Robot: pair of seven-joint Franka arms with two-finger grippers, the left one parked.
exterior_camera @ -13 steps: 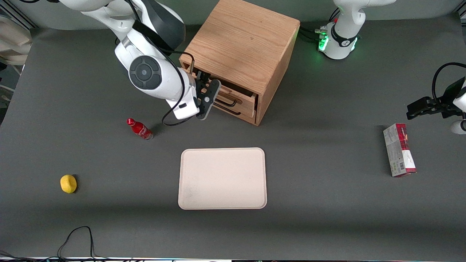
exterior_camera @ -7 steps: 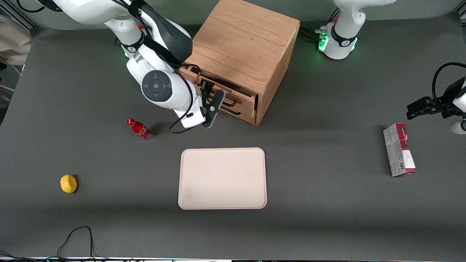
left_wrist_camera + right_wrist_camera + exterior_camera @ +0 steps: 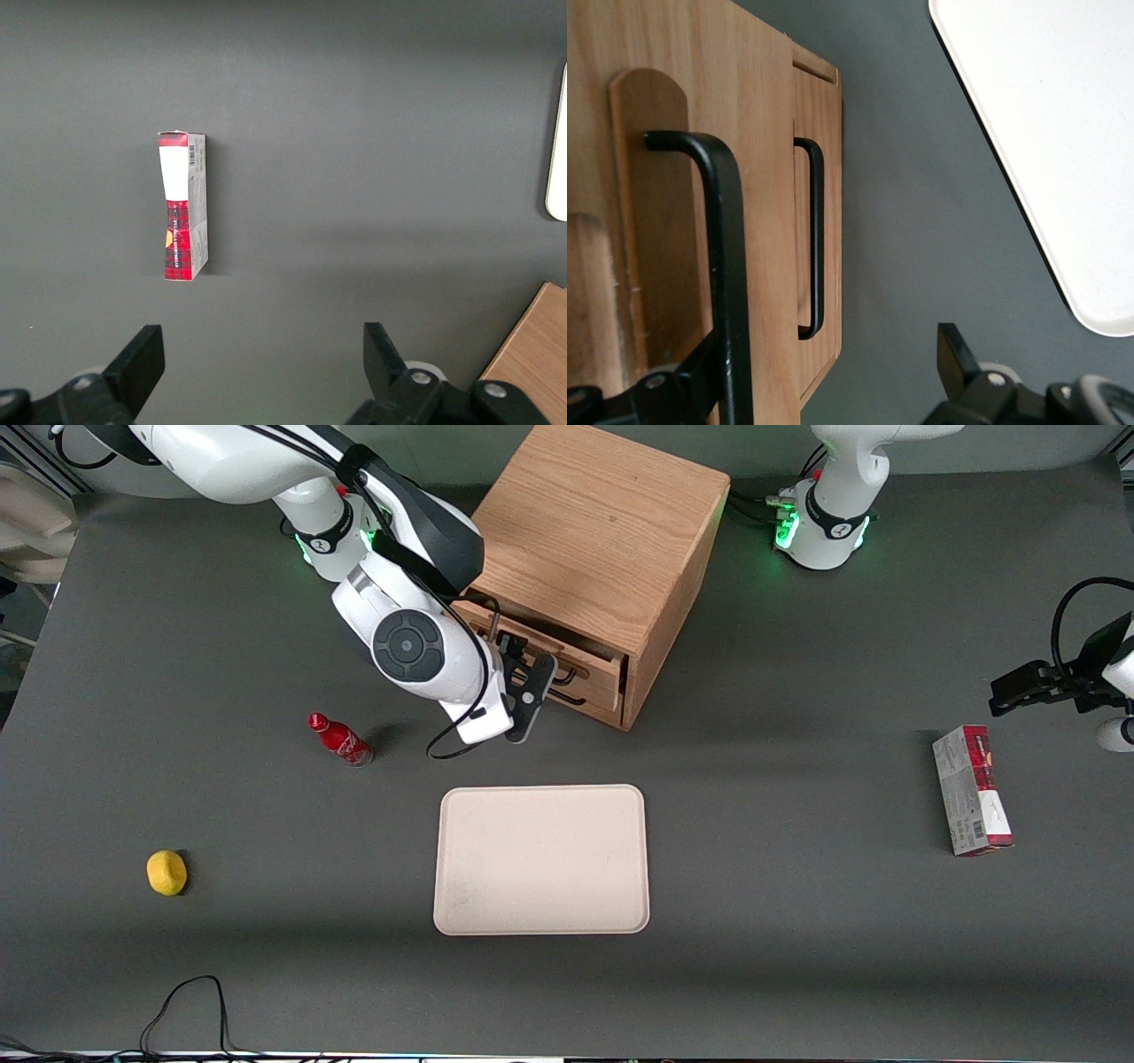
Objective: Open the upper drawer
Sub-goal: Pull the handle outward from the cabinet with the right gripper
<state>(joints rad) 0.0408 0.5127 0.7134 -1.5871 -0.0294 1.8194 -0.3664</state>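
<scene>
The oak cabinet (image 3: 602, 531) stands at the back of the table. The upper drawer (image 3: 580, 662) sits slightly out of it, and its black bar handle (image 3: 567, 676) shows close up in the right wrist view (image 3: 731, 266). The lower drawer's handle (image 3: 817, 239) lies just under it. My right gripper (image 3: 525, 686) is open in front of the upper drawer. In the wrist view the gripper (image 3: 828, 359) straddles the handle. The bar runs just inside one finger (image 3: 700, 372), and the other finger (image 3: 955, 350) hangs over bare table.
A cream tray (image 3: 540, 859) lies nearer the camera than the cabinet. A red bottle (image 3: 339, 740) and a yellow fruit (image 3: 166, 872) lie toward the working arm's end. A red and white carton (image 3: 972, 790) lies toward the parked arm's end, and also shows in the left wrist view (image 3: 183, 205).
My right arm has slid along the drawer front toward the parked arm's end and a little nearer the camera, with the gripper still open. The drawer has not moved.
</scene>
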